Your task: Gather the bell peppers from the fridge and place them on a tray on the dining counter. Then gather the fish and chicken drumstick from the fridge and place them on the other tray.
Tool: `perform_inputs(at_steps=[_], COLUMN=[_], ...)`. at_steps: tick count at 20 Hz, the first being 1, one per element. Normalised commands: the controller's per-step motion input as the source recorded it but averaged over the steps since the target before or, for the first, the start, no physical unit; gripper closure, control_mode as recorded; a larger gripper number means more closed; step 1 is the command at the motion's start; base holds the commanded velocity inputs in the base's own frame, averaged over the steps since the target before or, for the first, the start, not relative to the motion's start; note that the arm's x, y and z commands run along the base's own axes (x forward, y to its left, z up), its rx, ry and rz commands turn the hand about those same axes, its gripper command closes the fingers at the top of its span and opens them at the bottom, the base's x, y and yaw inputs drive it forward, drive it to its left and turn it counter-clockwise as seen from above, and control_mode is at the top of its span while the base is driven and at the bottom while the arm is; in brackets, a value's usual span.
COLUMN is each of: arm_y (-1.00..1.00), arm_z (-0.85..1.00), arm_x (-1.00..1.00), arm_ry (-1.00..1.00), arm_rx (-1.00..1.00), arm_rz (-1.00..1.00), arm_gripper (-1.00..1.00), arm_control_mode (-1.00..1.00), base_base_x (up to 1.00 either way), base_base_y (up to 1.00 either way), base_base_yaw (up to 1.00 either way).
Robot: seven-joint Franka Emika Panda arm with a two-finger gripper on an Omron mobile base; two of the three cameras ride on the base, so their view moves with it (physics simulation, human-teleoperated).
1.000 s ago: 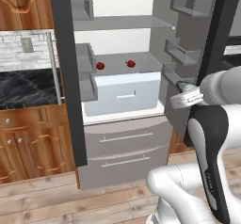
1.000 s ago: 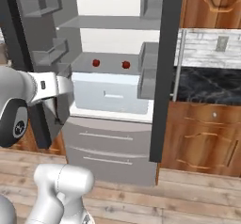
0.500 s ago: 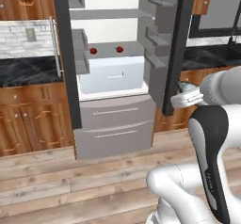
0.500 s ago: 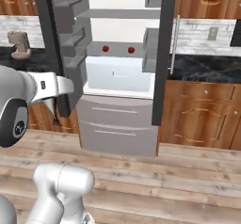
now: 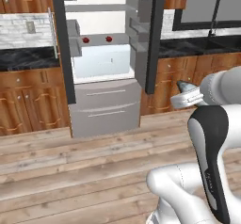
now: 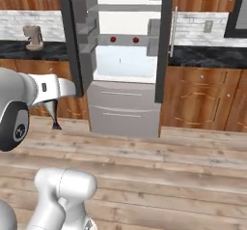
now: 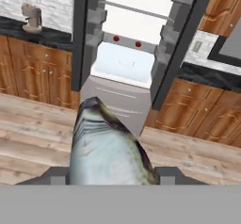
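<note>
A grey-green fish [image 7: 106, 143] sticks out between my two finger tips, and my gripper [image 7: 113, 173] is shut on it. In the left base view the fish [image 5: 182, 84] points out past the hand [image 5: 189, 97], right of the fridge. From the right base view the fish [image 6: 54, 113] hangs dark below the gripper [image 6: 55, 102]. The fridge [image 5: 101, 63] stands open some way ahead of me, its white compartment [image 7: 123, 62] lit. Two small red things [image 6: 113, 39] sit on its shelf; I cannot tell what they are.
Both fridge doors [image 5: 151, 35] [image 6: 77, 35] stand swung out, with grey drawers [image 5: 106, 106] below the compartment. Wooden cabinets [image 6: 200, 98] under dark counters [image 5: 26, 58] flank it. A coffee machine [image 6: 33, 35] stands on the left counter. Wooden floor [image 5: 84, 171] lies between me and the fridge.
The whole picture has shifted: the base has backed away from the fridge, which now looks smaller and farther off. The fish stays in the gripper.
</note>
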Motion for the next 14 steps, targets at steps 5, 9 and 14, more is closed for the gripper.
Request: perform_inputs(at_steps=[5, 9, 14], arm_y=[0.0, 0.0, 0.0], arm_z=[0.0, 0.0, 0.0], arm_x=[0.0, 0.0, 0.0], arm_ry=[0.0, 0.0, 0.0], arm_rx=[0.0, 0.0, 0.0], arm_rz=[0.0, 0.0, 0.0], arm_gripper=[1.0, 1.0, 1.0], arm_control_mode=[1.0, 1.0, 1.0], base_base_x=[-1.0, -1.0, -1.0], base_base_y=[-0.16, -0.14, -0.12], base_base_yaw=[-0.09, -0.1, -0.1])
